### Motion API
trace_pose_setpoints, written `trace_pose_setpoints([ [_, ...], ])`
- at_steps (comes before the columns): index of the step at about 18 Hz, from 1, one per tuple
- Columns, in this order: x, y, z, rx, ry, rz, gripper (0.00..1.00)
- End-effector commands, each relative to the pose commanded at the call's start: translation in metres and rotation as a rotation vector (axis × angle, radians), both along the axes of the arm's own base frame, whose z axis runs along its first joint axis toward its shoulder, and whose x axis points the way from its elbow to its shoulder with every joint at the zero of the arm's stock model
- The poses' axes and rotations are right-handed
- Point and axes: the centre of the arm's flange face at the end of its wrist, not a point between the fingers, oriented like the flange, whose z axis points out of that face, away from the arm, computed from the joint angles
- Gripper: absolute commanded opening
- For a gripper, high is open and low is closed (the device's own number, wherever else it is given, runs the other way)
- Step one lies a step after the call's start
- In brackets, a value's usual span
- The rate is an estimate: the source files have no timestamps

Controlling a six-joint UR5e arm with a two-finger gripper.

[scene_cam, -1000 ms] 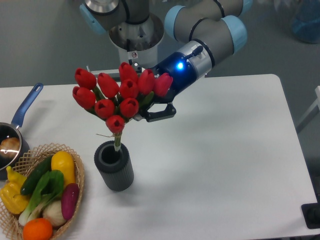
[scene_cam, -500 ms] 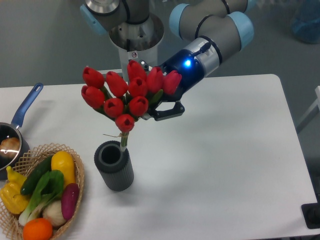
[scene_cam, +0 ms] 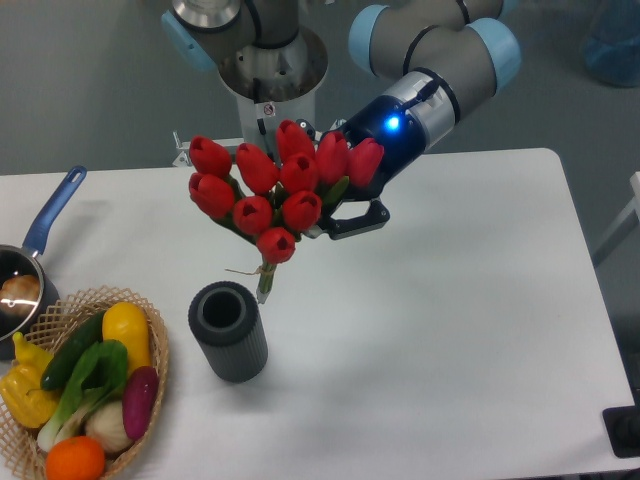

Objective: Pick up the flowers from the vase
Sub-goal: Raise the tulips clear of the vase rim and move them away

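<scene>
the black two-finger pincer (scene_cam: 335,222) is closed on the bunch of red tulip flowers (scene_cam: 275,195); their stems slant down to its left, clear above the ribbed dark grey cylindrical vase (scene_cam: 229,331).

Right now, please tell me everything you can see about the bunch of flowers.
The flowers are about nine closed red tulip buds with green leaves, their stems gathered into one thin bundle. They look artificial. The bunch hangs tilted in the air, stem ends just above and right of the vase, out of its mouth. The hand grips it from behind the buds; nothing else touches it.
</scene>
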Motion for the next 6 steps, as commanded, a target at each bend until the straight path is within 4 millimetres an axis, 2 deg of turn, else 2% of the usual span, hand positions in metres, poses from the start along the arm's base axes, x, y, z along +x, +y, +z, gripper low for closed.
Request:
trace_pose_setpoints([
  [6, -0.0002, -0.0008, -0.0021, -0.001, 0.002, 0.002, 0.4],
])
